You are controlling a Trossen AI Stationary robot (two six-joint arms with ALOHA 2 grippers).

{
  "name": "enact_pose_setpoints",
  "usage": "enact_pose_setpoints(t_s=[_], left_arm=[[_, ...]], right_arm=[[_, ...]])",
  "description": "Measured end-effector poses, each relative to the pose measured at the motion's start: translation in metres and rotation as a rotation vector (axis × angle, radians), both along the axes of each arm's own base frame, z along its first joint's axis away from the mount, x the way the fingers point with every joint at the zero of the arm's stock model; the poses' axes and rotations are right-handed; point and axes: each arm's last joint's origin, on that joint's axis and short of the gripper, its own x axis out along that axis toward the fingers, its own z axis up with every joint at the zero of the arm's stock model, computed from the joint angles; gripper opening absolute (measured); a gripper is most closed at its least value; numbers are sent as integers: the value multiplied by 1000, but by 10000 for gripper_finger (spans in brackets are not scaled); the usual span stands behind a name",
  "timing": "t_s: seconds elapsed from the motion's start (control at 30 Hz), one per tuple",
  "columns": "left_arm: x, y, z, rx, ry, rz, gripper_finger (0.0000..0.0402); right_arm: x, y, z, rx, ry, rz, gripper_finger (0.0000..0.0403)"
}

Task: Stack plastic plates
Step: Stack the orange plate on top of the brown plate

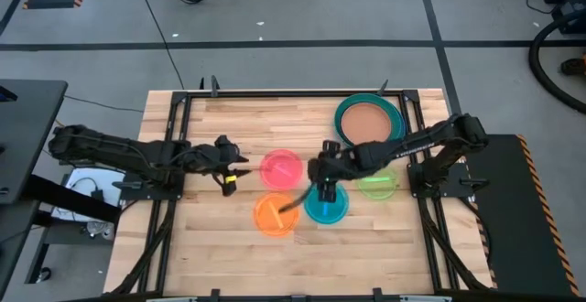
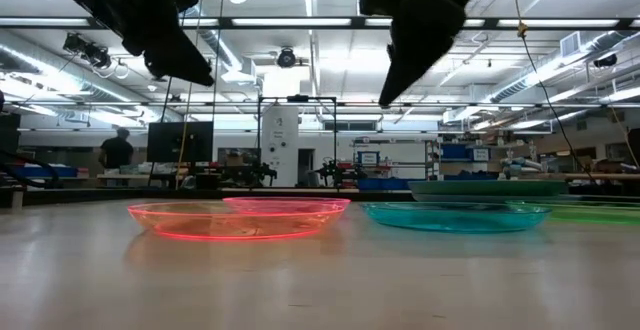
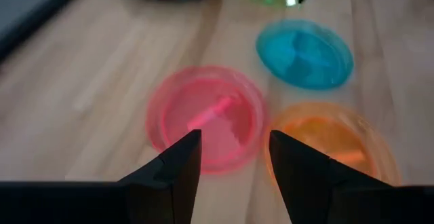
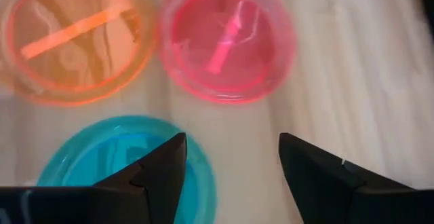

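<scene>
Lying flat in a loose cluster at mid-table are four small plates: the pink plate (image 1: 281,167), the orange plate (image 1: 275,215) nearer the front edge, the cyan plate (image 1: 326,203) just beside the orange one, and the green plate (image 1: 376,185) to the right. The right end effector (image 1: 318,176) hangs above the gap between pink and cyan, its fingers spread and holding nothing. The left end effector (image 1: 231,168) hovers left of the pink plate, fingers likewise apart and empty. At the far right corner a large teal plate (image 1: 343,112) holds a brown plate (image 1: 368,121) nested inside it. All rest on a pale wooden table (image 1: 201,247). Beyond it lies a workshop with ceiling strip lights and a person (image 2: 116,150) standing far off.
</scene>
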Motion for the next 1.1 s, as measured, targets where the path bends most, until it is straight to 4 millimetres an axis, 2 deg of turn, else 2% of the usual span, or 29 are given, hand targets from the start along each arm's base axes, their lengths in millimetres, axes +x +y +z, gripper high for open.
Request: enact_pose_setpoints(t_s=[0.2, 0.4, 0.47, 0.63, 0.77, 0.93, 1.1], left_arm=[[7, -13, -15, 9, 97, -72, 181], [18, -28, -35, -37, 183, -98, 181], [21, -31, -40, -76, 207, -111, 181], [29, -36, -54, -170, 252, -107, 181], [38, -37, -64, -304, 275, -120, 181], [47, -31, -78, -480, 317, -59, 181], [52, -21, -92, -543, 366, 56, 181]], right_arm=[[-4, 14, -18, -70, 2, 149, 233], [-9, 19, -30, -80, 33, 156, 229], [-11, 18, -33, -58, 58, 156, 229], [-10, -3, -40, 80, 80, 132, 224], [-11, -14, -42, 73, 90, 117, 211], [-8, -14, -41, 59, 64, 130, 198], [-5, -8, -39, 25, 22, 139, 193]])
